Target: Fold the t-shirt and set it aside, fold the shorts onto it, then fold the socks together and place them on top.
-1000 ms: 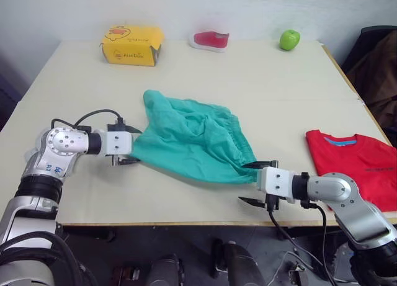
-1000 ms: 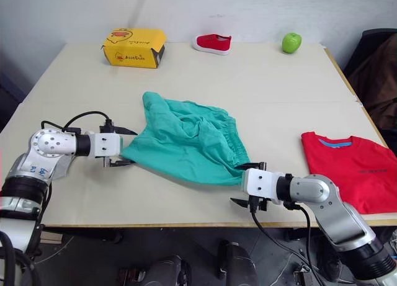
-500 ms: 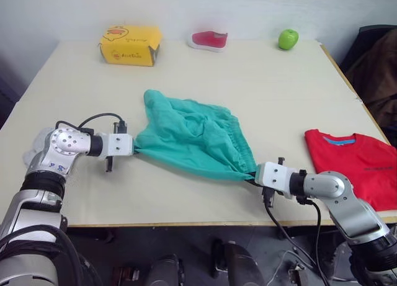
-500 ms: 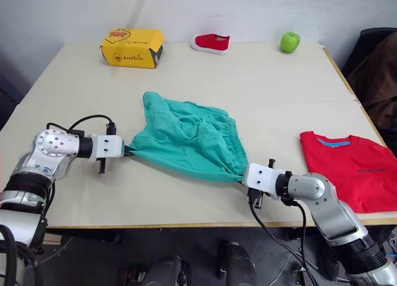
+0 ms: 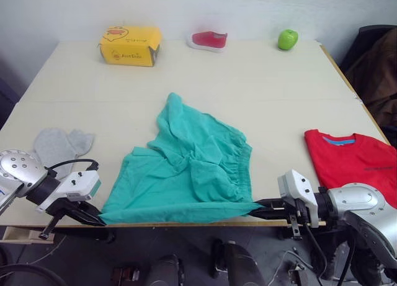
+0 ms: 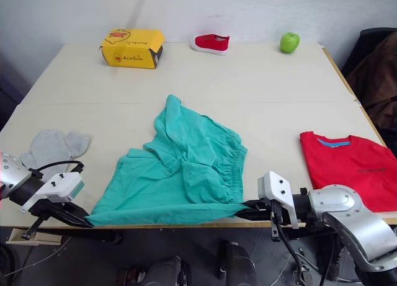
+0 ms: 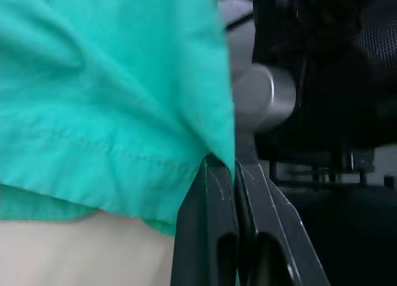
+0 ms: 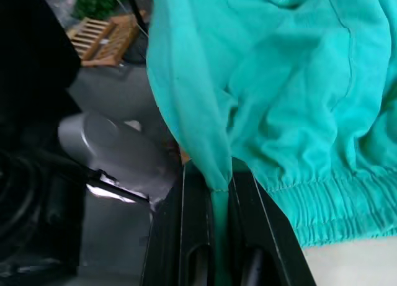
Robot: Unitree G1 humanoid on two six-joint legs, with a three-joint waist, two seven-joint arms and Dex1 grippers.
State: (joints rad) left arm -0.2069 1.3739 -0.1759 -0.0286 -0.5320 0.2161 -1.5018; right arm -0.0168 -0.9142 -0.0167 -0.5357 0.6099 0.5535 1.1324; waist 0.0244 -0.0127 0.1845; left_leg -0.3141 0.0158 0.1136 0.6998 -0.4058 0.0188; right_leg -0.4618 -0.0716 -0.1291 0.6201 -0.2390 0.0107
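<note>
1. Teal-green soft cloth shorts spread across the near middle of the pale beige tabletop, near hem lying along the table's front edge, gathered waistband toward the right.
2. Left gripper at the front edge, just off the table; fingers pressed together on the shorts' near left corner.
3. Right gripper at the front edge, fingers clamped on the shorts' near right corner; hem drawn between the two grips.
4. Bright red short-sleeved cloth t-shirt flat by the table's right edge, well apart from the shorts, blue neckband toward the far side.
5. Pair of small light grey ankle socks near the left edge, just beyond the left gripper, apart from the shorts.
6. Yellow cardboard box, small red shoe and green apple in a row along the far edge.
7. Bare tabletop between that row and the shorts, and between shorts and t-shirt.
</note>
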